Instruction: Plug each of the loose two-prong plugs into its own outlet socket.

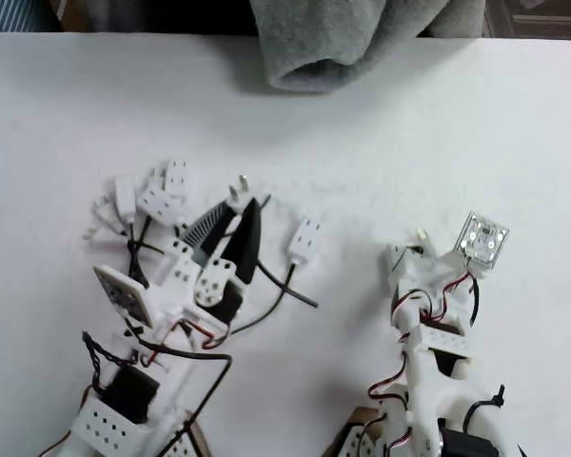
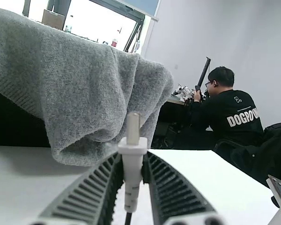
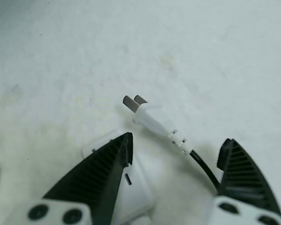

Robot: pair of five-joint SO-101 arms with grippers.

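The left gripper (image 2: 132, 161) is closed on a white two-prong plug (image 2: 132, 146). Its ribbed jaws pinch the plug body, and the metal prongs point away from the wrist. The right gripper (image 3: 178, 139) stands open above the table. A second plug (image 3: 152, 117), white with a black cable, lies flat just ahead of its jaws and touches neither tip. A white outlet socket (image 3: 131, 183) lies partly under one jaw. Near the left gripper, another socket (image 1: 305, 240) lies on one side and a cluster of sockets (image 1: 162, 195) on the other. Ahead of both grippers the white table (image 1: 438, 133) reaches to its far edge, where a grey sweater (image 1: 343, 43) lies over it. Behind are a pale wall (image 2: 225, 33) and a bright window (image 2: 98, 23).
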